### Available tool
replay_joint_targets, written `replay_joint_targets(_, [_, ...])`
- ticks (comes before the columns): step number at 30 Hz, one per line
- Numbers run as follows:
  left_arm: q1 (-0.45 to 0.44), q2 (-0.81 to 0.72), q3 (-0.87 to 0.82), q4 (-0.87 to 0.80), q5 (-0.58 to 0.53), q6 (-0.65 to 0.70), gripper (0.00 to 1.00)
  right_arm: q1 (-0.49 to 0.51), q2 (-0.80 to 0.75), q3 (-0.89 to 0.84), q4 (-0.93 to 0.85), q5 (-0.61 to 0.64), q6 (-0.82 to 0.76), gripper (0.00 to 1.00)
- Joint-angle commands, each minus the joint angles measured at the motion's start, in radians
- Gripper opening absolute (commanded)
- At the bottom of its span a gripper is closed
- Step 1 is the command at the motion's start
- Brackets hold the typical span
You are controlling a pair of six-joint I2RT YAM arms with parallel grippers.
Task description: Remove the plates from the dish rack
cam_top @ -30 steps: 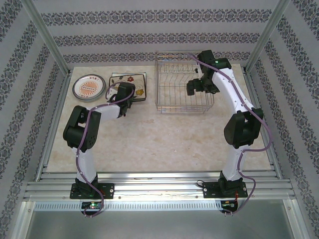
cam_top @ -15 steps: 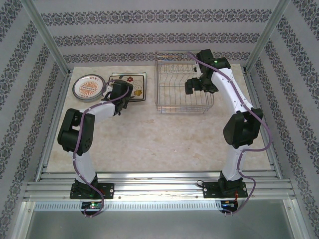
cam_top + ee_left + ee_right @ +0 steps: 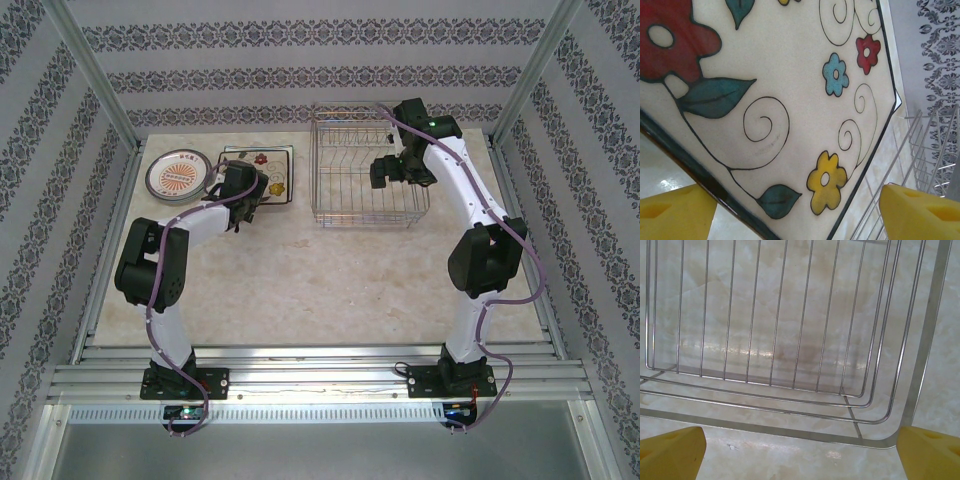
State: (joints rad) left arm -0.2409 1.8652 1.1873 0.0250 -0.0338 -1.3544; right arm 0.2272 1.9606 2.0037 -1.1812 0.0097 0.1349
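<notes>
One round plate (image 3: 176, 177), one square plate (image 3: 273, 163) and one dish rack (image 3: 340, 203).

You're in a robot lab cell dressed as a kitchen: aluminium posts (image 3: 100, 85) frame it, patterned wallpaper (image 3: 300, 75) covers the left, right and far walls, the left arm (image 3: 172, 335) and right arm (image 3: 465, 195) are bolted to rails (image 3: 320, 372) at the near edge, and a rack (image 3: 365, 180) and plates (image 3: 178, 178) sit on the marble-look table (image 3: 320, 270).

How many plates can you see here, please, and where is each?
2. A round plate lies at the table's far left; a square flowered plate lies between it and the dish rack, partly hidden by the left gripper. Others could be stacked beneath.
</notes>
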Motion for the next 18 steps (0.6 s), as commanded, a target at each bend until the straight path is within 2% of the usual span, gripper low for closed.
replay_joint_targets(1, [0.013,-0.069,0.045,-0.042,-0.015,0.057,0.84,0.005,-0.003,0.023,-0.009,-0.006,0.012,0.98])
replay_joint_targets(18, [0.021,-0.011,0.095,-0.052,0.020,0.063,0.84,-0.024,-0.033,-0.048,0.029,-0.022,0.007,0.98])
